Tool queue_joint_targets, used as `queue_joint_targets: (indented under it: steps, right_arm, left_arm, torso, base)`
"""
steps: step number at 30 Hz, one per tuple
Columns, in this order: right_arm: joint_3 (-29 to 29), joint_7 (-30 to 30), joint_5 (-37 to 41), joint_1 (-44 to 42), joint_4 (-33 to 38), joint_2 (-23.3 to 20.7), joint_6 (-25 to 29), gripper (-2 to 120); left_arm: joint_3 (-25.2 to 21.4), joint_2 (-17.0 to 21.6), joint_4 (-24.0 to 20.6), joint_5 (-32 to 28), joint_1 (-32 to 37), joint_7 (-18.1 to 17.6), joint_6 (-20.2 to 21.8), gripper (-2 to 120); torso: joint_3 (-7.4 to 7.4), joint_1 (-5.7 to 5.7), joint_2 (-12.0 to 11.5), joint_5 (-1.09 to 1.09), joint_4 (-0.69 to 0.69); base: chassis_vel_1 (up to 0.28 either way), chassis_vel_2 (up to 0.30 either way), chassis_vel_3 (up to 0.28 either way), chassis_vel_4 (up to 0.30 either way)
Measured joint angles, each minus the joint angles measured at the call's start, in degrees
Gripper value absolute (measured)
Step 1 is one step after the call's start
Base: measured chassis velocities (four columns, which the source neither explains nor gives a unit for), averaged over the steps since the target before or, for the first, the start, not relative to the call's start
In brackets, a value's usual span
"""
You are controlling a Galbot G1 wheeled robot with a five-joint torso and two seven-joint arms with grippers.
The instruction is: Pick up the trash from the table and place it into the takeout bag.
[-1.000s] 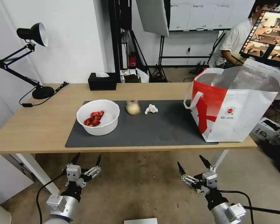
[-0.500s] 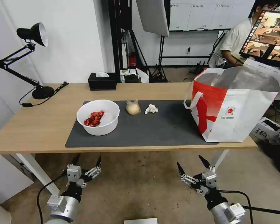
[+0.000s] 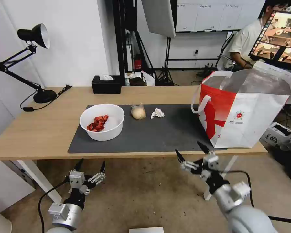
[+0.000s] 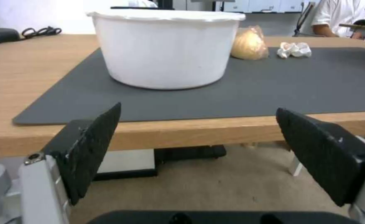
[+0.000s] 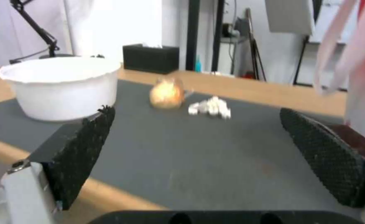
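On the dark grey mat of the table (image 3: 38,129) lies the trash: a white round bowl (image 3: 102,121) holding red shells, a small clear bag with a beige lump (image 3: 138,112), and a crumpled white tissue (image 3: 157,113). The takeout bag (image 3: 245,110) stands open at the table's right end, foil lining showing. My right gripper (image 3: 190,151) is open at the table's front edge, well above the mat; its wrist view looks across the mat to the bowl (image 5: 62,87), the bag with the lump (image 5: 167,93) and the tissue (image 5: 210,107). My left gripper (image 3: 90,163) is open just above table height, in front of the bowl (image 4: 166,49).
A black desk lamp (image 3: 34,35) stands at the table's back left with its cord beside it. A black tissue box (image 3: 106,84) sits at the back edge. Behind the table are light stands and a monitor; a person sits there, away from the things.
My right gripper has risen and moved forward-left from in front of the table up to its front edge. The left arm and the things on the table have stayed where they were.
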Motion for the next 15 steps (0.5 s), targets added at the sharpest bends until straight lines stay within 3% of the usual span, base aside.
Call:
queue_joint_targets:
  steps: [3,6,12,15]
  right_arm:
    - [-2.9,0.9,4.9,7.8,-2.3,-5.3,-1.1,100]
    - [-5.9,1.7,8.1,12.9,-4.3,-7.8,-2.1,100]
    - [-12.7,3.4,12.7,24.5,-9.6,-9.6,-3.2,100]
    - [-19.9,5.8,15.6,34.5,-14.7,-8.8,-4.1,100]
  left_arm:
    - [0.8,-1.5,-0.2,1.8,0.1,0.0,0.1,100]
    - [0.8,-1.6,-0.1,2.0,0.0,0.0,0.1,100]
    - [-0.1,-1.4,0.7,1.5,-0.3,0.0,0.1,100]
    - [-0.9,-1.0,1.1,0.5,-0.6,-0.1,0.2,100]
  torso:
    - [0.0,0.0,0.0,-0.01,-0.01]
    - [0.0,0.0,0.0,0.0,-0.01]
    - [0.0,0.0,0.0,0.0,-0.01]
    - [0.0,0.0,0.0,-0.01,-0.01]
  base:
    - [0.0,0.0,0.0,0.0]
    - [0.0,0.0,0.0,0.0]
    - [0.0,0.0,0.0,0.0]
    - [0.0,0.0,0.0,0.0]
